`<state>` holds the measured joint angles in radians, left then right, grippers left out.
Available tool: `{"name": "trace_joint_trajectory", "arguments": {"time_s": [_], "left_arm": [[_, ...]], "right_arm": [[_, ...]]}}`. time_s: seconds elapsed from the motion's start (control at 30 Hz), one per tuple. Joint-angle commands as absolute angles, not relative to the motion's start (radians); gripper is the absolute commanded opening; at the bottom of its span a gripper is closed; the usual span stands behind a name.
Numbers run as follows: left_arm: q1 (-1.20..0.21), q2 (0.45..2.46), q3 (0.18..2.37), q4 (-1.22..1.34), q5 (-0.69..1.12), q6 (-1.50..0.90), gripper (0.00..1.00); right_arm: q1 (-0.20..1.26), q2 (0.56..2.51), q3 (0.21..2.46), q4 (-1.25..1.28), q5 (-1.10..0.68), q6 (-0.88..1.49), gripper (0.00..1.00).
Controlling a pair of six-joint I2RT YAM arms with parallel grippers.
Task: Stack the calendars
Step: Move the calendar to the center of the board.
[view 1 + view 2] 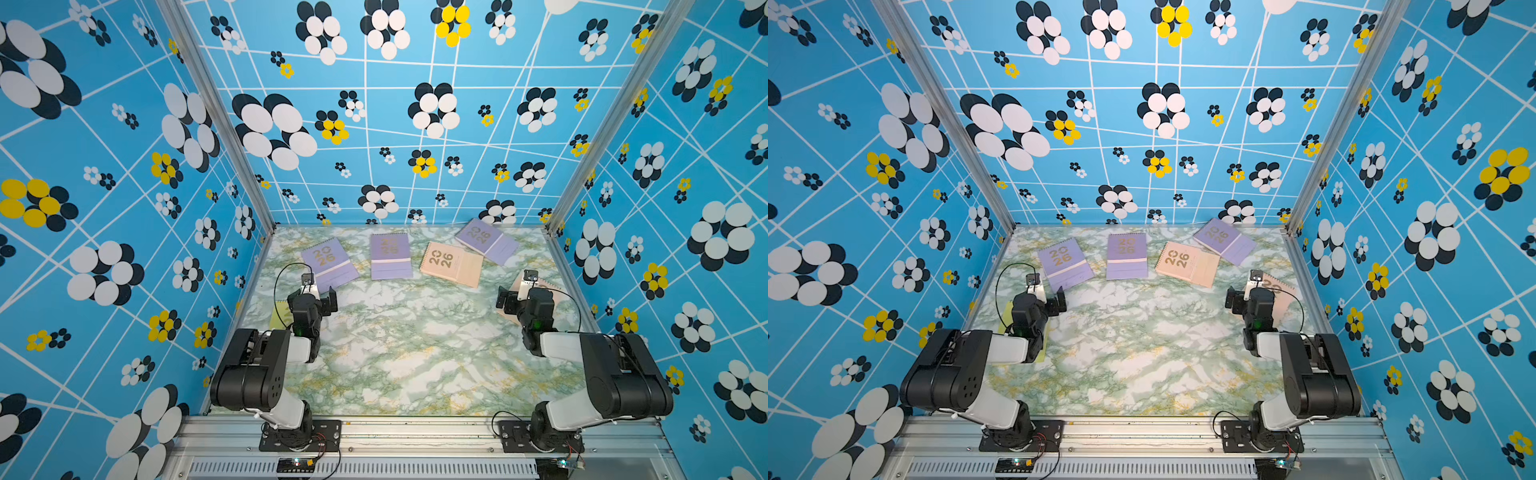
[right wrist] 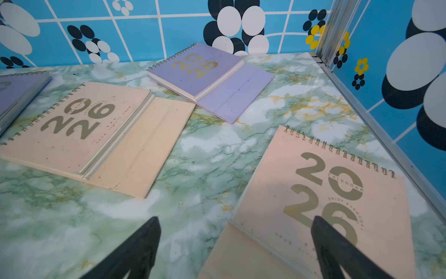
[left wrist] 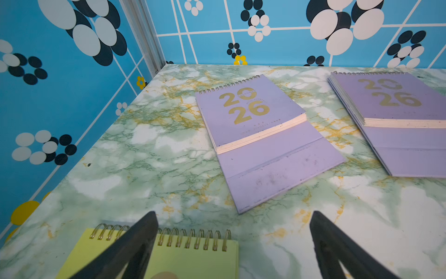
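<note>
**Remote:** How are my arms sitting?

**Desk:** Both are folded low with the forearms reaching forward. My left gripper (image 3: 233,214) has its jaws spread wide and holds nothing, above the yellow calendar (image 3: 193,261) at 9 o'clock. My right gripper (image 2: 236,218) is the same above a peach calendar (image 2: 313,193) at 3.

**Remote:** Any writing?

**Desk:** I read gold "2026", "CALENDAR" and "ENJOY EVERYDAY".

**Remote:** Count?

**Desk:** One yellow and two peach, the second peach calendar (image 1: 451,264) at 1. Three lilac calendars (image 1: 330,262) (image 1: 390,255) (image 1: 486,241) lie at 11, 12 and 2, flat on the table (image 1: 415,353).
</note>
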<state>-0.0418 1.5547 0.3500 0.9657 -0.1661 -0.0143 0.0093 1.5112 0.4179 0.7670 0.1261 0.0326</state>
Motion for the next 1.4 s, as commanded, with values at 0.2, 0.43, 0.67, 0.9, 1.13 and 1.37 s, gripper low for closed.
{"name": "trace_joint_trajectory", "arguments": {"time_s": [0.2,0.43,0.67,0.9,1.13,1.37], "left_arm": [[-0.029,1.554,0.357,0.979,-0.138,-0.029,1.0],[-0.029,1.553,0.359,0.972,-0.135,-0.031,1.0],[0.005,1.554,0.38,0.934,0.049,-0.011,0.99],[0.001,1.509,0.376,0.913,0.032,-0.01,1.0],[0.036,1.147,0.669,0.162,0.12,-0.267,1.0],[0.086,1.125,0.71,0.182,0.23,-0.491,1.0]], "right_arm": [[0.012,1.514,0.422,0.773,0.139,0.028,0.99],[0.011,1.512,0.42,0.776,0.136,0.027,0.99],[0.01,1.513,0.42,0.775,0.136,0.026,0.99],[0.022,1.449,0.495,0.665,0.179,0.021,0.97],[-0.012,1.481,1.143,-0.144,-0.035,0.318,0.99],[0.033,1.811,1.578,-0.454,-0.057,0.253,0.94]]}}
